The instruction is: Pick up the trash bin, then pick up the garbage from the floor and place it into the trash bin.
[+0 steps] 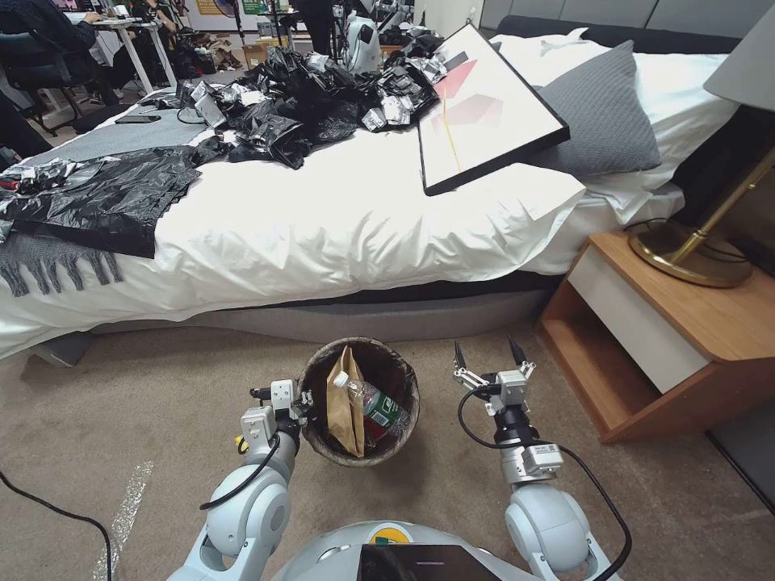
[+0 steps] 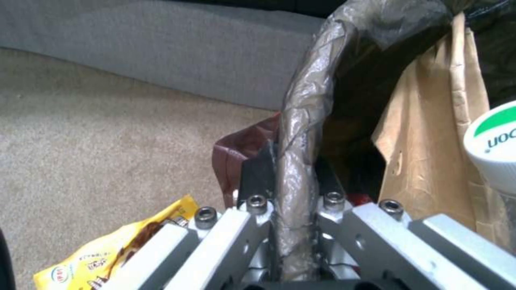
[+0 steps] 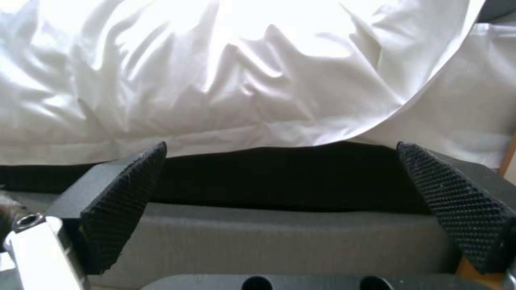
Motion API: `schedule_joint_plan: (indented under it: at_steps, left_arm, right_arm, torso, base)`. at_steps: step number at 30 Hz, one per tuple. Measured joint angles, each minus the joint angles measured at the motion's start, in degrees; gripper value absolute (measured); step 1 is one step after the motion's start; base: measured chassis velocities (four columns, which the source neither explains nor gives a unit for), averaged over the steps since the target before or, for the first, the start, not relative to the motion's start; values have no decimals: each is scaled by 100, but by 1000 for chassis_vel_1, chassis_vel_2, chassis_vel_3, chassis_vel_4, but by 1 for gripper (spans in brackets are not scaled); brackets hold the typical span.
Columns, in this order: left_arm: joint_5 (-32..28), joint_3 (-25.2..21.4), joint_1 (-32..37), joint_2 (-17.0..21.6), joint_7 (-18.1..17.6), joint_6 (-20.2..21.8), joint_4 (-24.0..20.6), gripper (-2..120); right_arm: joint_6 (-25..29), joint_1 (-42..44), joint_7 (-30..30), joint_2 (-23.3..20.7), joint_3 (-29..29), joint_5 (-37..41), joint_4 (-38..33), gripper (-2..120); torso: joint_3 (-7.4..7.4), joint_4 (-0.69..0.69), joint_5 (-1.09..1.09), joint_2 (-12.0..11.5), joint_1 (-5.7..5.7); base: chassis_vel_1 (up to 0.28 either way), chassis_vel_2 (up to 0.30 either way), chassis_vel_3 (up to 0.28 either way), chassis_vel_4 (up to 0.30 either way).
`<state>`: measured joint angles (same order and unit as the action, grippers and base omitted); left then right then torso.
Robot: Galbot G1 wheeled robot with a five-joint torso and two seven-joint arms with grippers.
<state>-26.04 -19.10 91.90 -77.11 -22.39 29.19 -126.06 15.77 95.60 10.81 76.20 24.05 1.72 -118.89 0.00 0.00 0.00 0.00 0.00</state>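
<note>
The trash bin (image 1: pixel 361 401) was seen held up over the carpet (image 1: pixel 145 420) in front of the bed (image 1: pixel 339 226), gripped at its near-left rim by the left gripper (image 1: pixel 303 403). In the left wrist view the 2 fingers (image 2: pixel 258 177) were shown clamped tight on the rim, the plastic liner (image 2: pixel 301 133) pinched between them. A tan paper bag (image 1: pixel 345 403) and a clear bottle (image 1: pixel 373 401) with a green label were held inside the bin. The bottle's white cap (image 2: pixel 497 145) was caught close up in that view, its partial green lettering not fully legible. A yellow snack wrapper (image 2: pixel 107 253) with small print too blurred to read was revealed on the carpet beside the bin, mostly hidden from the head camera. The right gripper (image 1: pixel 488 355) was held wide open and empty to the right of the bin; its textured pads (image 3: pixel 123 205) were pictured facing the white duvet (image 3: pixel 225 80).
</note>
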Motion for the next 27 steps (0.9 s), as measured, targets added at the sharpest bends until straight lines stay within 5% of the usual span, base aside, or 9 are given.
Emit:
schedule_joint_plan:
  at_steps: [27]
  left_arm:
    - [-25,-36,-89,-4,109,-145,7,0]
  right_arm:
    - [-158,-162,-101,-68,-145,45,95,100]
  torso:
    - [0,0,0,0,0]
  base:
    - [26,24,23,26]
